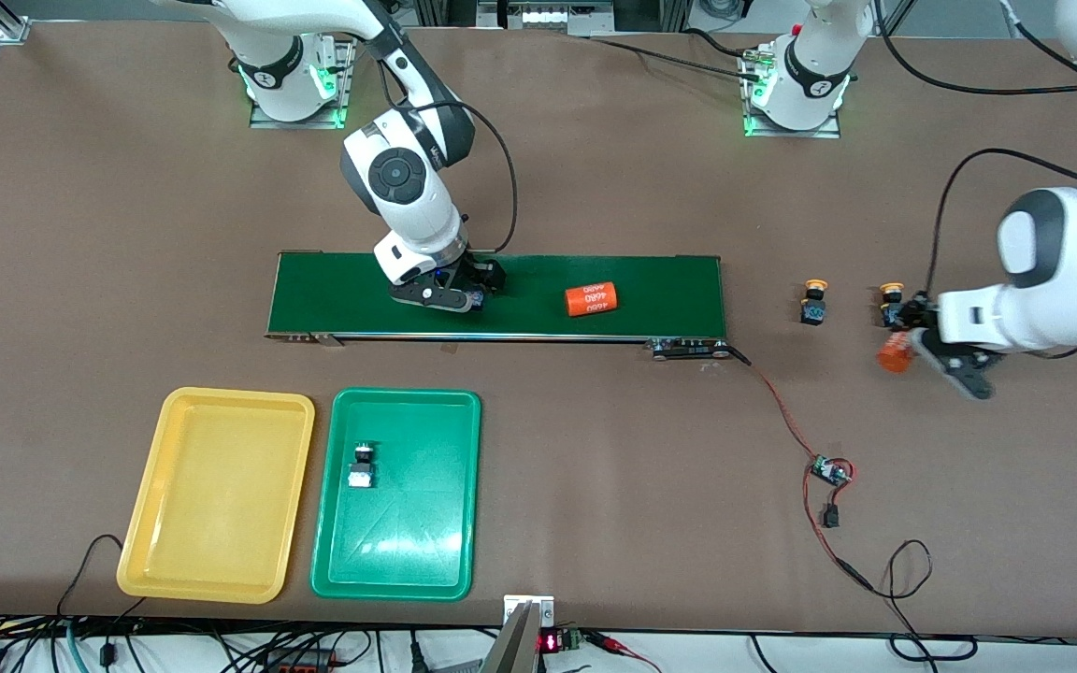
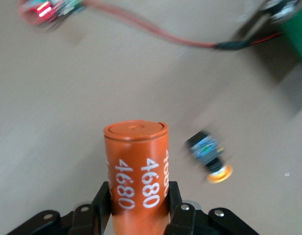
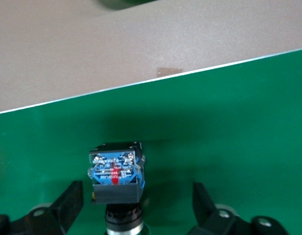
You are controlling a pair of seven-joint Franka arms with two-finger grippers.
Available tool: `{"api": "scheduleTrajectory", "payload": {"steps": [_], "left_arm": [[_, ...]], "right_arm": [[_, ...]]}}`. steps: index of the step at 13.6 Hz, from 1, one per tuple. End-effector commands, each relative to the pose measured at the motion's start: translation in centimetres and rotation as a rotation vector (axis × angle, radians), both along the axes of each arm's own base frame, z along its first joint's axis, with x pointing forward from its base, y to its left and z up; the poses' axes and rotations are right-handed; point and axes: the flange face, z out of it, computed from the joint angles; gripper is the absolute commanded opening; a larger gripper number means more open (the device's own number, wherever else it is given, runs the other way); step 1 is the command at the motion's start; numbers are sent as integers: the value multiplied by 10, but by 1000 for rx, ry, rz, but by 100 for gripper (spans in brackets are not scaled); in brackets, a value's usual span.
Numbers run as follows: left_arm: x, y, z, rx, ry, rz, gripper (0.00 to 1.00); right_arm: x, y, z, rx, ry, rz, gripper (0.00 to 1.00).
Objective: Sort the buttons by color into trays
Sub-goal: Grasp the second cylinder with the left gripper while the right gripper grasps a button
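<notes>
Front view: left gripper hangs over the worktop's left-arm end, clamped on an orange cylinder, two yellow buttons around 10–11 o'clock of it. Right gripper sits on the belt, fingers wide around a button, not gripping. One button lies in the green tray; the yellow tray is beside it.
</notes>
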Motion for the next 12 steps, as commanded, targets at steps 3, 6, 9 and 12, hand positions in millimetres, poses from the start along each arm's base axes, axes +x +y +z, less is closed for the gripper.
{"api": "scheduleTrajectory", "payload": {"steps": [3, 6, 9, 12], "left_arm": [[-15, -108, 19, -23, 23, -212, 0], [-34, -187, 19, -46, 27, -416, 0], [-44, -228, 15, -89, 12, -648, 0], [-52, -258, 9, -112, 6, -777, 0]], "right_arm": [[4, -16, -1, -1, -23, -10, 47], [20, -22, 14, 13, -46, -21, 15], [57, -23, 60, 12, -42, -42, 15], [106, -31, 99, 1, -117, 15, 15]]}}
